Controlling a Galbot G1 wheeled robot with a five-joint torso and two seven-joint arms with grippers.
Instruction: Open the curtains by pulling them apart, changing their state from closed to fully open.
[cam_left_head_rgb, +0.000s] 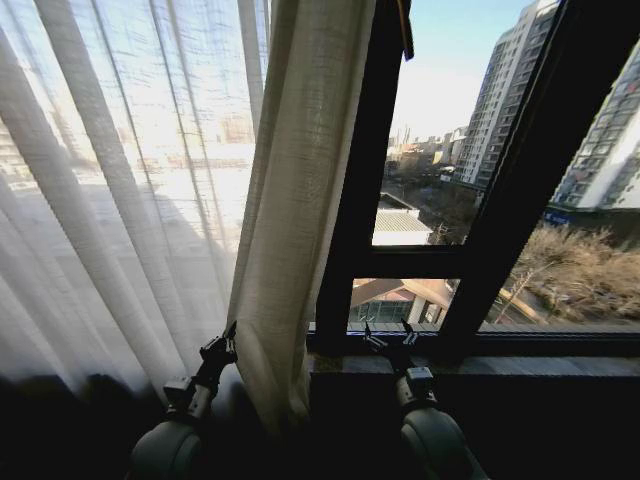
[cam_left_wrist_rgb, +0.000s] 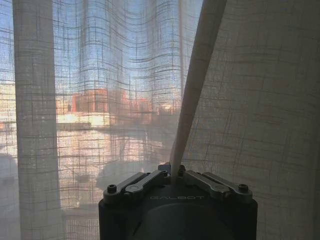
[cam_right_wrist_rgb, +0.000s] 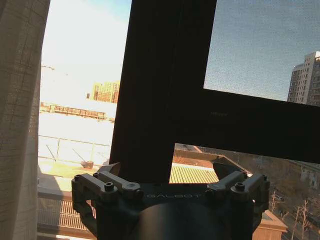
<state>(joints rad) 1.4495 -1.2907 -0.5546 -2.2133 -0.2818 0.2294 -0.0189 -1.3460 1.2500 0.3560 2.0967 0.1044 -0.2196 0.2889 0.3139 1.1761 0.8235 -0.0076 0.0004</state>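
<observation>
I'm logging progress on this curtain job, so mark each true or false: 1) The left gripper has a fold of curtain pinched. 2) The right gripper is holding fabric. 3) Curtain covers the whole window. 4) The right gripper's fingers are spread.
1) True: the left gripper is shut on a fold of the curtain.
2) False: the right gripper holds nothing, facing the dark window frame.
3) False: the right half is bare glass.
4) True.
</observation>
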